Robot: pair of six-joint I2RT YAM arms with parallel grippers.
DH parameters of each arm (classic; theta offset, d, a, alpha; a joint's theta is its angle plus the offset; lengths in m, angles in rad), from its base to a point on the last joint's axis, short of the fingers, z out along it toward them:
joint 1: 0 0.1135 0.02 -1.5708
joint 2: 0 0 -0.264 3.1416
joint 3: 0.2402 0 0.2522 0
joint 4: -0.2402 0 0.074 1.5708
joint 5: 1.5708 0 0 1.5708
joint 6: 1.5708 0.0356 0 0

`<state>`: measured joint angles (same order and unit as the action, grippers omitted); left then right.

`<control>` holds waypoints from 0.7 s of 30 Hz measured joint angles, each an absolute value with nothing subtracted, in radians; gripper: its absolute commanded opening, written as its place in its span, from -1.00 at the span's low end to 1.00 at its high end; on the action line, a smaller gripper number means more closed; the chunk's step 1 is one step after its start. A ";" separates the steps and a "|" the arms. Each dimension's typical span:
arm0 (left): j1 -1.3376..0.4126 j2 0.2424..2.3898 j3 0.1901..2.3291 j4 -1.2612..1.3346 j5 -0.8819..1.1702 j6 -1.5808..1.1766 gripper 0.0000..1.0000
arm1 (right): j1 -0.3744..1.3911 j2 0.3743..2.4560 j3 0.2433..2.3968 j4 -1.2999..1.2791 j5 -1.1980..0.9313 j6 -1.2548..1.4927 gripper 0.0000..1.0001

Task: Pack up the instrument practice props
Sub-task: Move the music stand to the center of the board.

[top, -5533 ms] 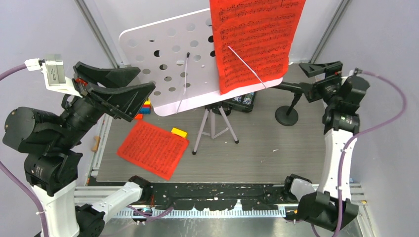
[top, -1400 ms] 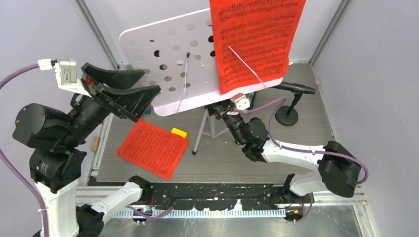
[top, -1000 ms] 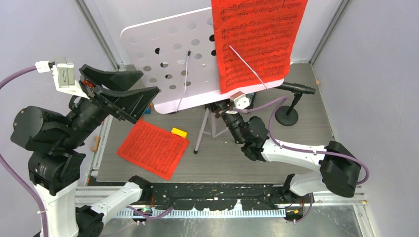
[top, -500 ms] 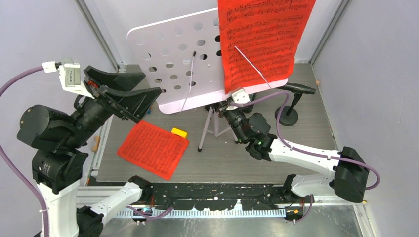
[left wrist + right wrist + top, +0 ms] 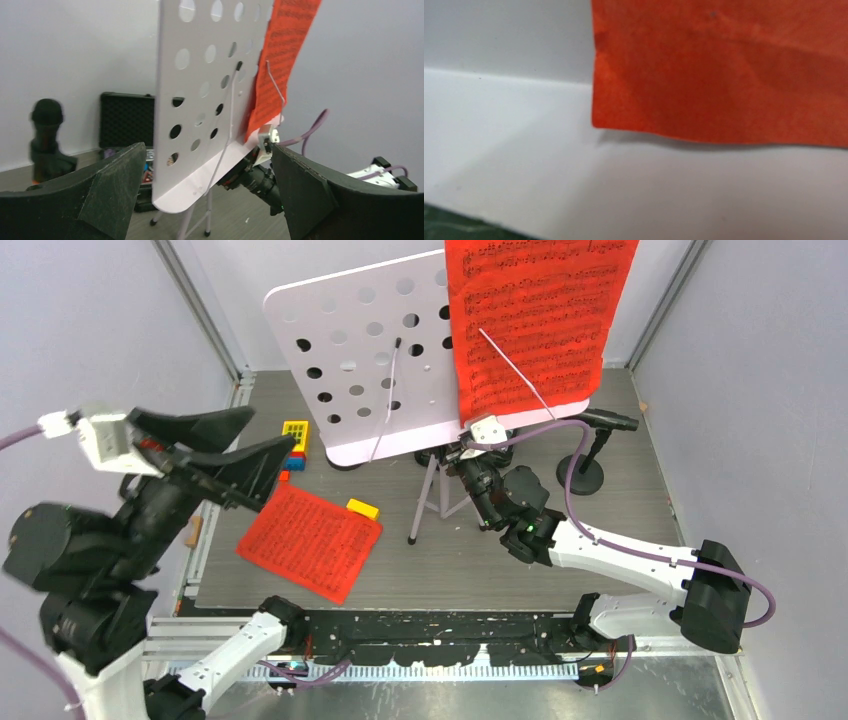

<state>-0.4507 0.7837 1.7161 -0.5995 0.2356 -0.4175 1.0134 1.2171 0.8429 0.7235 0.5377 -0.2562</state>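
Note:
The white hole-punched music rack (image 5: 370,360) stands on silver tripod legs (image 5: 432,498) mid-table, a red sheet-music page (image 5: 535,325) clipped to its right half. My right gripper (image 5: 460,453) reaches in beneath the rack's lower lip, fingers hidden, gripping the rack. The right wrist view is filled by the white lip (image 5: 624,190) and the page's bottom edge (image 5: 724,70). My left gripper (image 5: 222,445) hangs open in the air left of the rack (image 5: 200,100), nothing between its fingers (image 5: 100,195). Another red page (image 5: 310,540) lies flat on the table. One black microphone (image 5: 598,420) stands at the right, another (image 5: 47,132) at the back.
A black case (image 5: 125,120) lies behind the rack. Stacked yellow and blue toy blocks (image 5: 294,436) sit by the rack's left lower corner, and a yellow block (image 5: 362,508) rests by the flat page. Grey walls close in on both sides.
The rack and its clipped page have shifted to the right a little, and my right gripper has moved left to grip the rack. My left arm has dropped and pulled back to the left, its jaws slightly wider.

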 measured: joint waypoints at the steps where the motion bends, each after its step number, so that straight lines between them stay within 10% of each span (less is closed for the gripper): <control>1: -0.451 0.763 1.720 -0.624 0.199 -0.406 0.99 | 1.013 1.217 0.843 0.723 0.540 -0.256 -1.00; 6: -0.451 0.667 1.685 -0.716 0.060 -0.395 0.99 | 1.013 1.217 0.844 0.720 0.548 -0.249 -1.00; 21: -0.451 0.248 0.697 -0.616 0.106 -0.646 0.99 | 1.013 1.217 0.878 0.652 0.575 -0.213 -0.99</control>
<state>-0.4511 0.2478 0.6968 -0.6163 0.1059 -0.6464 1.0134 1.2171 0.8780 0.6518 0.5755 -0.2134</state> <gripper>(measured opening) 0.995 0.289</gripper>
